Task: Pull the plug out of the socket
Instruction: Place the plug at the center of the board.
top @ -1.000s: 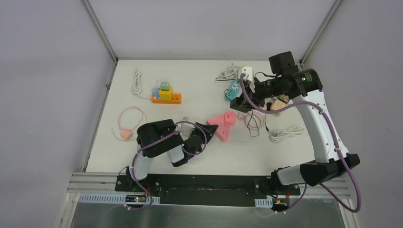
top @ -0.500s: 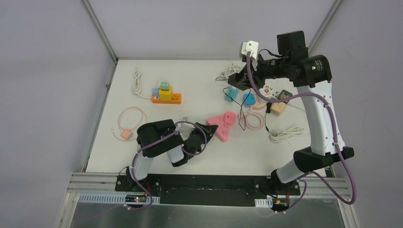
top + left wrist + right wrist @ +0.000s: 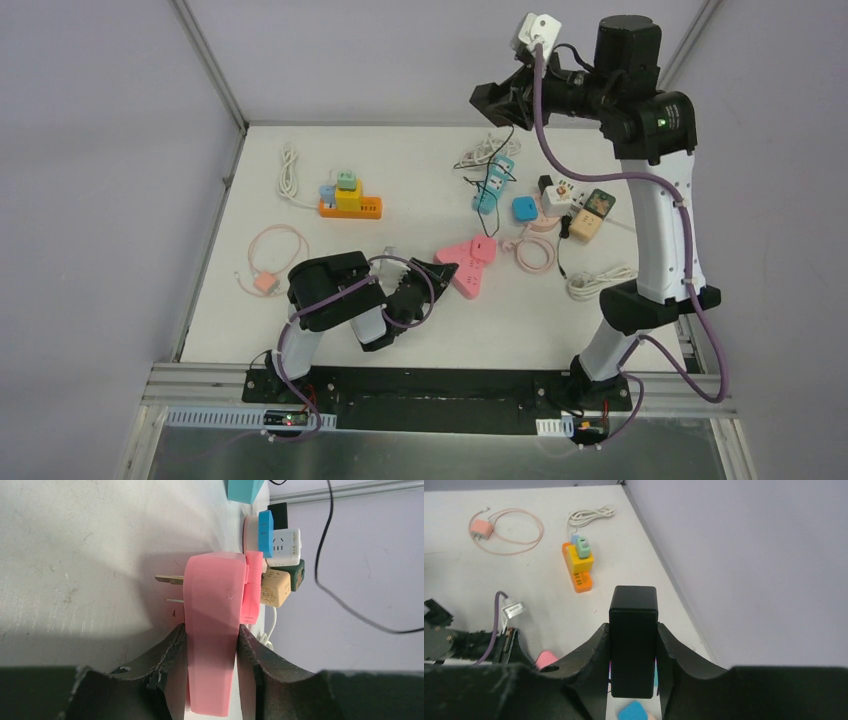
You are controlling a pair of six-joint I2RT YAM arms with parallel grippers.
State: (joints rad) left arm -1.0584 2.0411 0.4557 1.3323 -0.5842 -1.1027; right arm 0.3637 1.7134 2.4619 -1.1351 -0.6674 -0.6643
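Top view: left hand (image 3: 443, 272) low on the table (image 3: 420, 190) at the pink socket (image 3: 474, 258); right hand (image 3: 488, 98) high above the far edge.
Left wrist: left hand clamped on the pink socket.
Right wrist: right hand clamped on the black plug (image 3: 633, 640), above the table.

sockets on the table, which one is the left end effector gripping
The pink socket: the left end effector clamps its two sides. The orange strip and the teal strip lie farther back, well apart from it.

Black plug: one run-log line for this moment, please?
right gripper: shut on black plug, held high | left gripper: shut on pink socket, on table
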